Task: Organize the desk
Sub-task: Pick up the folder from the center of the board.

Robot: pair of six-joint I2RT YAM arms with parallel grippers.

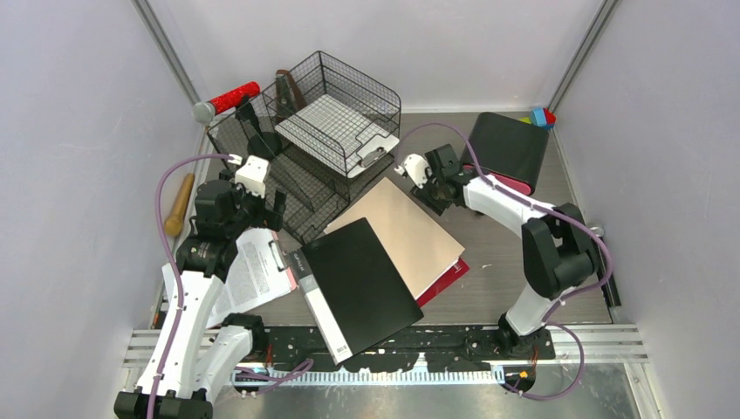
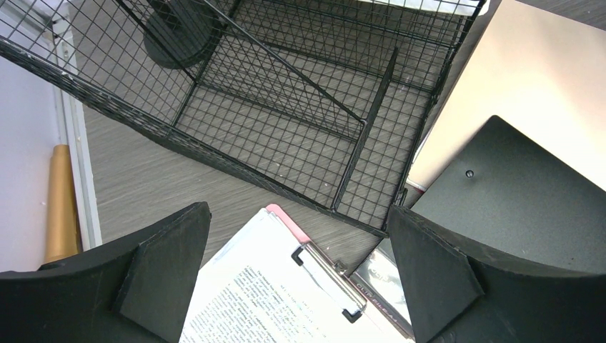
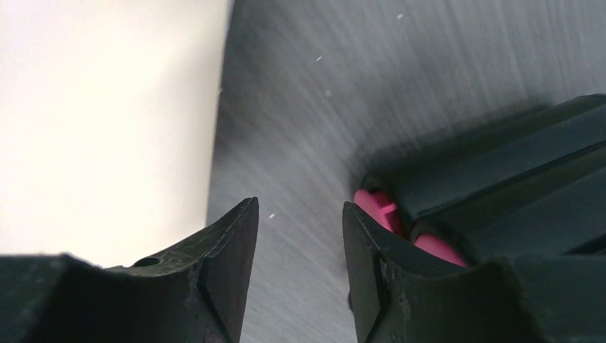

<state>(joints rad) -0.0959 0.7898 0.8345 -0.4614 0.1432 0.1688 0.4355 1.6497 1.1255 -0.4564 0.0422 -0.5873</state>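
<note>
A: Where is the desk now, and what lies on it?

B: The desk (image 1: 524,271) is the grey wood-grain surface between the pale walls. At its back left stands a black wire-mesh rack (image 1: 336,96), with a white pad (image 1: 336,122) in its upper tray. In front of the rack lies a tan folder (image 1: 406,223). A black folder (image 1: 358,279) overlaps the near corner of it. A clipboard (image 1: 253,271) with printed paper lies at the left, just beside the black folder.

A: And the left gripper?

B: The left gripper (image 2: 296,211) hangs above the top end of the clipboard, near the front edge of the rack. Its jaws are spread wide and hold nothing.

A: The right one?

B: The right gripper (image 3: 300,207) is low over a bare strip of the desk, between the tan folder and the black drawer unit (image 3: 500,157) with pink fronts. Its jaws stand a little apart, with nothing between them. The fingertips do not touch the wood.

A: Anything at the edges?

B: A wooden handle (image 1: 179,205) lies along the left wall. A red-handled tool (image 1: 229,98) is at the back left corner of the rack. Some coloured blocks (image 1: 542,117) sit behind the drawer unit.
</note>
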